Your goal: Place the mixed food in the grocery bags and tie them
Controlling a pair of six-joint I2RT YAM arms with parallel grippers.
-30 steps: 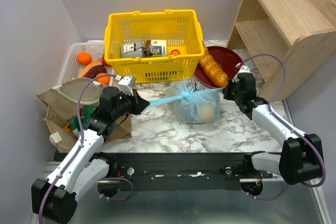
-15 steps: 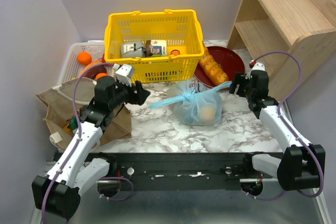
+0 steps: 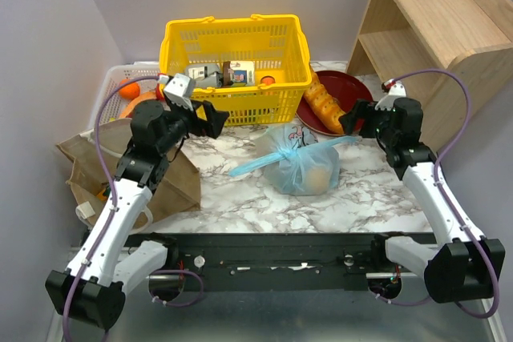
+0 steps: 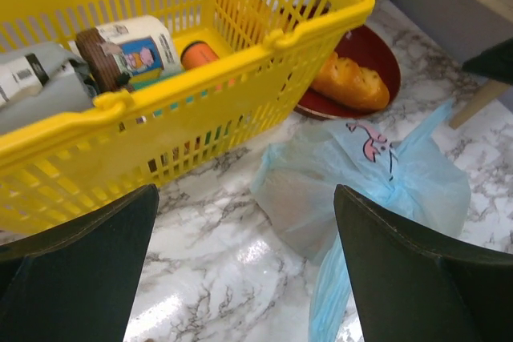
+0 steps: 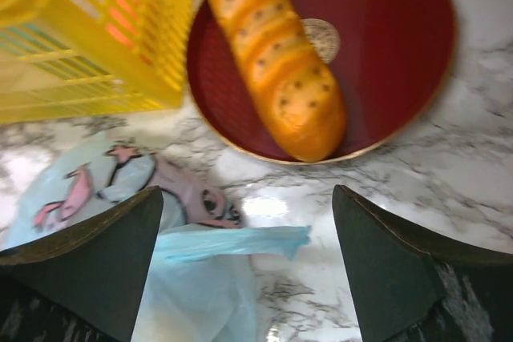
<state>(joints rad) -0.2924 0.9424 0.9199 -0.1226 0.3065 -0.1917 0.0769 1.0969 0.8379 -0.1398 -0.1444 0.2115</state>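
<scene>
Blue bag point(image 3: 300, 167) mid-tabletop, neck bunched, fruit point(image 3: 319, 172) inside; yellow basket point(image 3: 240, 103) at 12 o'clock holds cartons point(image 3: 204, 76); left fingers point(image 4: 80, 270) and right fingers point(image 5: 80, 266) spread, empty.

Stretched from the near edge toward the far side, elbows bent. On the left, left gripper point(image 3: 211, 120) spread wide and empty, aimed right. On the right, right gripper point(image 3: 353, 121) likewise spread wide and empty, aimed left.

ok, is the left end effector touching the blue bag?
Apart. Top external view: the left end effector hangs open by the yellow basket, with marble tabletop showing between it and the blue bag and its twisted tail.
</scene>
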